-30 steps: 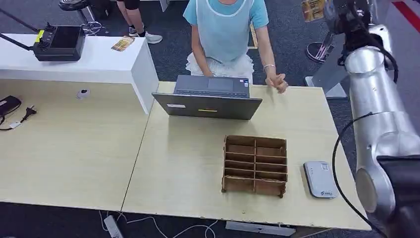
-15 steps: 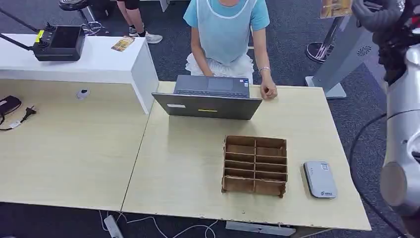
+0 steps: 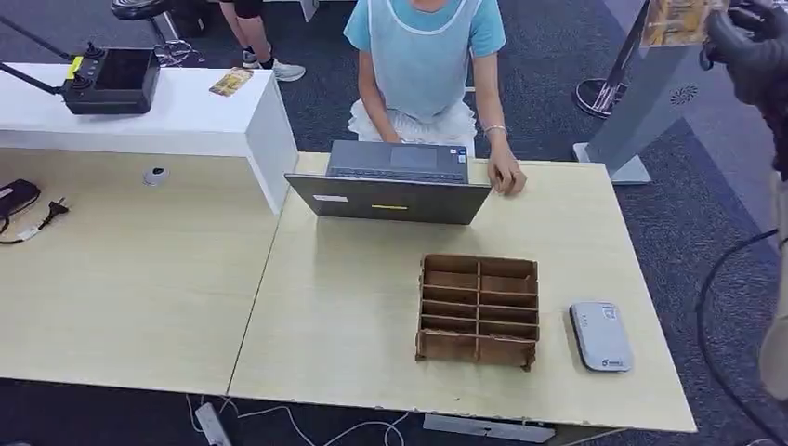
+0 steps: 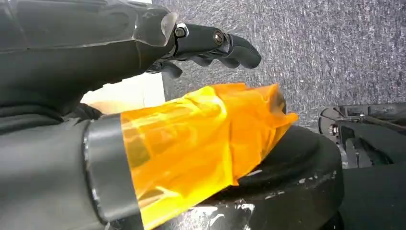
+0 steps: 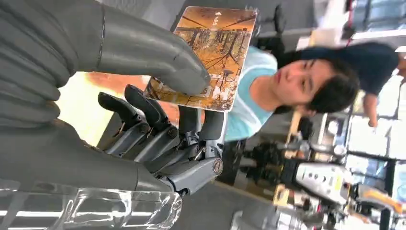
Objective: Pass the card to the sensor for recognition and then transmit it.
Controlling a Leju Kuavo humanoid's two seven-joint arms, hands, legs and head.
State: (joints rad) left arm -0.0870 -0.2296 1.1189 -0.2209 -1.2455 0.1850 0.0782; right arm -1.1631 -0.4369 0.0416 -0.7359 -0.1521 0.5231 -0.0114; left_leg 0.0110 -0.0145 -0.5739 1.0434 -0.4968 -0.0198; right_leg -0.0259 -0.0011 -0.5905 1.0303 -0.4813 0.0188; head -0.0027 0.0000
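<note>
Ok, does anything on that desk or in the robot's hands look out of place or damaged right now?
Nothing stands out. The right hand holds the card flat and intact between thumb and fingers. On the desk the brown divider tray and the grey reader sit square and apart, and the laptop is open in front of the person.

Card (image 5: 210, 57): orange-brown, printed with dark tree branches. Sensor (image 3: 600, 335): light grey. Compartment box (image 3: 479, 309): brown; laptop (image 3: 390, 186): dark grey.
</note>
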